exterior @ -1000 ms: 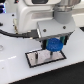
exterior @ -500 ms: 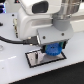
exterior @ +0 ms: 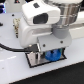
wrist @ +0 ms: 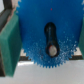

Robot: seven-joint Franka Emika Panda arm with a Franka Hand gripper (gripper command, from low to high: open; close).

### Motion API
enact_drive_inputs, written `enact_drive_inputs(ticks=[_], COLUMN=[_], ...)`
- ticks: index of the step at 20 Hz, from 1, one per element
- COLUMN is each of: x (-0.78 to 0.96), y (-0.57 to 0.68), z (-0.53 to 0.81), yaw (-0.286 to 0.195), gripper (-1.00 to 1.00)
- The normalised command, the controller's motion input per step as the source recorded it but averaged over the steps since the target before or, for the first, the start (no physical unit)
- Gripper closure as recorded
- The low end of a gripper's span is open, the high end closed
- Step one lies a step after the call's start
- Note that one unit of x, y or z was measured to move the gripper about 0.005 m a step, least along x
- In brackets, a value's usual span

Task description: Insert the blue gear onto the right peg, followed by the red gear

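Exterior view: white arm (exterior: pixel 47 22) hung low over the white desk (exterior: pixel 12 67), wrist nearly at the grey, black-edged plate (exterior: pixel 35 59). Gripper (exterior: pixel 51 52) pointed down at the plate. The blue gear (exterior: pixel 54 54) showed beneath it as a bright-blue patch, sitting over the plate toward the exterior view's right end. Whether the gear touched the plate surface could not be told; the picture was too blurred there. A black cable (exterior: pixel 15 48) ran in from the exterior view's left to the wrist.

Wrist view: gear (wrist: pixel 47 37) filled most of the frame. Bright blue, flat, round, with fine teeth along the visible rim. Face speckled with pale flecks. At its centre a dark elongated opening, and within it a small round pale tip, likely the peg (wrist: pixel 52 50), seen end-on. How far the peg had entered the hole was not clear. A green finger pad (wrist: pixel 10 42) with dark edges lay just beside the gear's rim on each side. Pale desk (wrist: pixel 30 70) showed past the toothed edge.

Jaws: appeared to pinch the gear, since it sat directly under the gripper and square to the wrist camera, and the green finger pads showed in the wrist view, holding the gear between them.

Red gear: not seen in either view.
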Motion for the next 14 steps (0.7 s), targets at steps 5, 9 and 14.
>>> enact_drive_inputs(ticks=[5, 9, 14], x=[-0.03, -0.14, -0.40], y=[0.17, 0.15, 0.11], z=[0.45, 0.55, 0.43], yaw=[0.000, 0.000, 0.000], gripper=[-1.00, -1.00, -1.00])
